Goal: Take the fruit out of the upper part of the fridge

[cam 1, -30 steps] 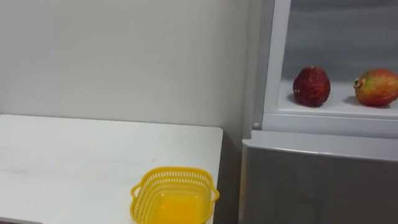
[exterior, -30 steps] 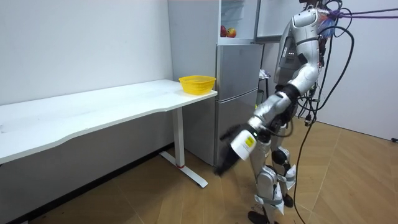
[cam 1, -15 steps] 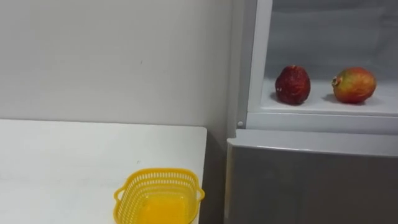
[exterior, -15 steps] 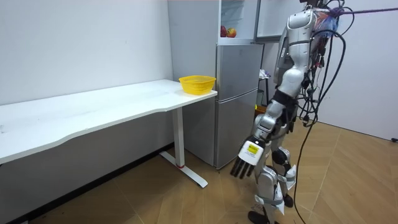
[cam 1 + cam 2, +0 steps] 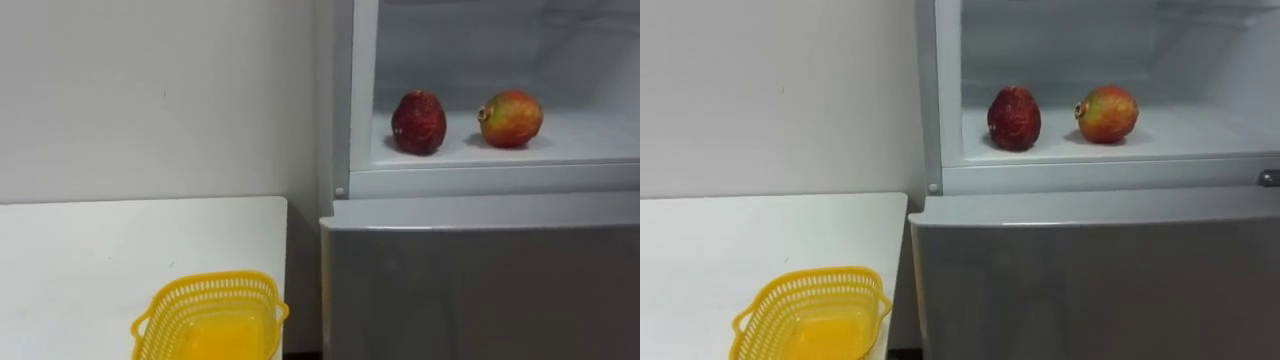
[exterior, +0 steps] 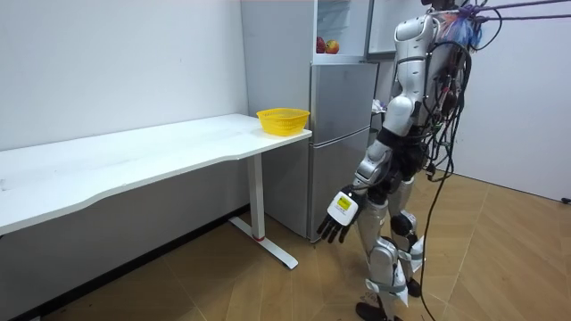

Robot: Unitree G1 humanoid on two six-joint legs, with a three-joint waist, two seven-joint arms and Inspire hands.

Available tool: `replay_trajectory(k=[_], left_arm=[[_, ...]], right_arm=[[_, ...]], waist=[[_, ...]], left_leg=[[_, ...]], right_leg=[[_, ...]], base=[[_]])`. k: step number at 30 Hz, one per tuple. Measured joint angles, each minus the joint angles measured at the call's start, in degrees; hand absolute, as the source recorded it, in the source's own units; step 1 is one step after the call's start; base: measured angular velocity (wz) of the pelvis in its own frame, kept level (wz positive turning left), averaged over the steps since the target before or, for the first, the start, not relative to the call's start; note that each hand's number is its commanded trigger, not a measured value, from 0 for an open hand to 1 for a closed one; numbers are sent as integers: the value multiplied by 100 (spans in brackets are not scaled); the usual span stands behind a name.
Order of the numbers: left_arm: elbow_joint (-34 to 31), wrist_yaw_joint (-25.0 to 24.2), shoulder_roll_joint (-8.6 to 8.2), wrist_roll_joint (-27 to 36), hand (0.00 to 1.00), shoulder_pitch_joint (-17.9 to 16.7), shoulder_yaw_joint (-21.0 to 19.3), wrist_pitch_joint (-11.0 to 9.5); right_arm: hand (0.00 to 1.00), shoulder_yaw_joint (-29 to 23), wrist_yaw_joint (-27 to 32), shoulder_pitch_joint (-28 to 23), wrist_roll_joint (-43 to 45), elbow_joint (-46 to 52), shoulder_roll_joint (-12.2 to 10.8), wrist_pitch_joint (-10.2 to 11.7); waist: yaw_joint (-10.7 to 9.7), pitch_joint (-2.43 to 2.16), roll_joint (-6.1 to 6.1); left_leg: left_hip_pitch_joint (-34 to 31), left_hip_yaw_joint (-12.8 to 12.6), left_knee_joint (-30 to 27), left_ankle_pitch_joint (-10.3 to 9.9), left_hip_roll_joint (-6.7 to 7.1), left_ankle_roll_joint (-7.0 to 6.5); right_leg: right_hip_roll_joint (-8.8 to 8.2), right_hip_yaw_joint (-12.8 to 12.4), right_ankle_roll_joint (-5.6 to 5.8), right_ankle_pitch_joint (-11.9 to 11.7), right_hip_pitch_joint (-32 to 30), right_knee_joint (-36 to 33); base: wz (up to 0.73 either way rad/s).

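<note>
**Nothing out of the fridge yet**

Upper fridge compartment (image 5: 600, 150) stands open straight ahead of me, above the shut lower door (image 5: 480, 290). That much of the job I judge done: the way in is clear. The rest is all to come, since neither fruit has left the shelf and I hold nothing.

My left hand (image 6: 337, 217) hangs low by my leg in the room view, fingers loose and spread, well below the shelf.

The dark red fruit (image 5: 418, 123) sits near the left front of the shelf. It stands upright, long axis up and down, its narrower end pointing up. The red-and-yellow fruit (image 5: 511, 118) lies to its right, apart from it. Its long axis runs across the shelf, and the small nub at its end points left toward the dark one.

On the white table (image 5: 100, 250) left of the fridge waits a yellow basket (image 5: 210, 283), empty as far as I can see. I take it as the likely drop-off, so what remains is to raise the hand, close on a fruit and bring it out.
</note>
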State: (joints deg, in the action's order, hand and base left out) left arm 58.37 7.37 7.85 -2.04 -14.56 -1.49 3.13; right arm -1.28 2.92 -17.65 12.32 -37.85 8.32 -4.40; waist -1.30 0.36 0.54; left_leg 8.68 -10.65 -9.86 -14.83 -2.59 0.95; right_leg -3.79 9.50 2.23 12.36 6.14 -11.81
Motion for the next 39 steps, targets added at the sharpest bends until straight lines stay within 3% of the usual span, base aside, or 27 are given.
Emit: replay_trajectory(k=[3,8,10,13,18,19,23,27,33,39], left_arm=[[-38,23,1,-71,0,2,0,-151],[-48,73,-1,-80,0,-9,56,-315],[-256,58,2,-80,0,-104,117,-323],[-282,45,30,-80,0,-214,225,-382],[-57,45,77,-78,0,-213,253,-569],[-5,40,93,-54,0,-197,298,-580],[178,-33,176,-84,0,-92,419,-632],[393,-169,245,-98,0,-53,505,-651],[617,-197,244,-98,0,47,873,-695],[658,-305,285,-84,0,56,862,-801]], right_arm=[[0,19,23,-216,26,1129,-148,248],[0,317,23,-411,-132,2557,-182,407],[0,379,38,-501,-93,3252,-173,434],[0,390,158,-549,-57,3877,-164,535],[0,392,435,-529,0,4834,-147,739],[0,394,509,-489,0,4940,-147,836],[0,432,763,-480,421,5497,-141,879],[0,453,1037,-459,996,5951,-111,1198],[0,694,1646,-33,1004,6107,48,1395],[0,685,2206,344,1008,6135,71,1724]], waist=[[-12,-6,32],[-8,-19,45],[-60,-67,23],[-151,-73,32],[-137,-53,68],[-148,-46,83],[-138,-53,94],[-134,-61,137],[-117,-59,202],[11,-51,136]], left_leg=[[-29,-54,0,0,-2,-1],[-24,-110,27,-1,-1,-1],[-49,-134,35,0,-3,-1],[-39,-145,32,1,-3,-2],[0,-261,34,1,-16,-2],[2,-300,33,1,-23,-2],[-101,-313,29,1,-30,-3],[-138,-321,29,0,-66,-2],[-134,-326,29,2,-75,2],[-122,-325,29,4,-75,5]], right_leg=[[13,-85,3,-23,-68,-13],[14,-150,5,-25,-144,-82],[17,-164,2,-28,-190,-86],[21,-198,-1,-34,-186,-86],[69,-418,-3,-74,-238,-75],[82,-464,-7,-92,-258,-75],[92,-479,-11,-126,-366,-85],[130,-477,-33,-166,-405,-82],[142,-475,-48,-178,-406,-86],[142,-470,-49,-179,-394,-83]], base=[[-13],[-7],[-5],[-3],[-22],[-19],[-4],[0],[0],[0]])
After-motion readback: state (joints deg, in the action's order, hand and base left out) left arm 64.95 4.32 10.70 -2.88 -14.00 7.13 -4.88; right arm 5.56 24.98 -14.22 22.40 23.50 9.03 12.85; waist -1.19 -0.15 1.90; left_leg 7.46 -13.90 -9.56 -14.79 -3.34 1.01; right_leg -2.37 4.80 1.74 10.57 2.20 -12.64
